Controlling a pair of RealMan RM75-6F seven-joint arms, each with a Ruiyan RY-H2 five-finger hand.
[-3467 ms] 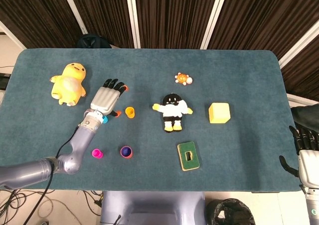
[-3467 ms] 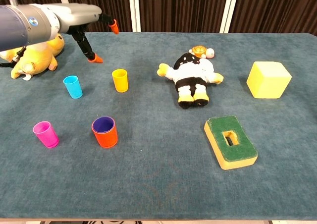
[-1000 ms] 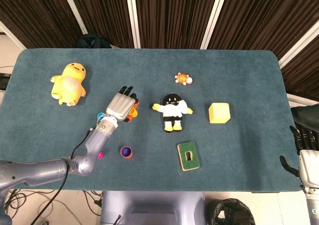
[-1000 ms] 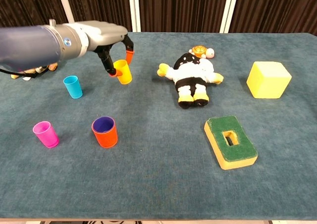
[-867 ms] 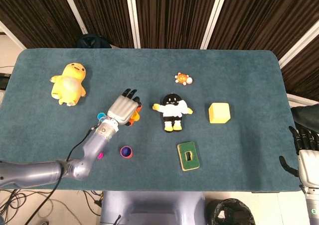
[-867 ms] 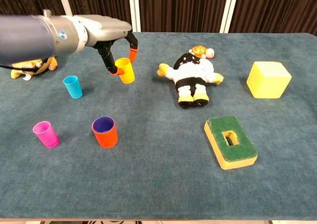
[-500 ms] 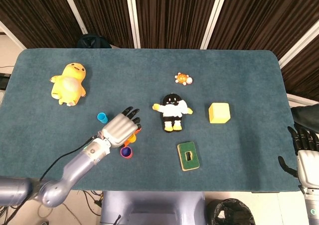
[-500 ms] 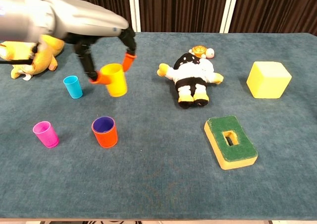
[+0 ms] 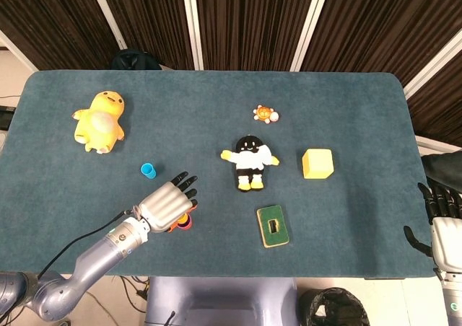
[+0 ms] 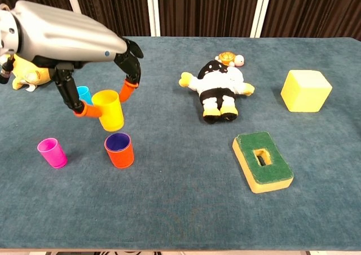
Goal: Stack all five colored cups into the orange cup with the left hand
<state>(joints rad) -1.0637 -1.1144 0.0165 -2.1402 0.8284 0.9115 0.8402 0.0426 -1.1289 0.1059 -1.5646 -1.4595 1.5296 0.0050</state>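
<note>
Yellow cup is pinched between the orange-tipped fingers of the left robot hand, lifted off the surface just above and behind the orange cup, which already shows a purple liner. This looks like the carry-and-insert step. Next the cup needs centring over the orange rim, held upright, then lowering and release. Pink cup and blue cup wait beside the hand
</note>
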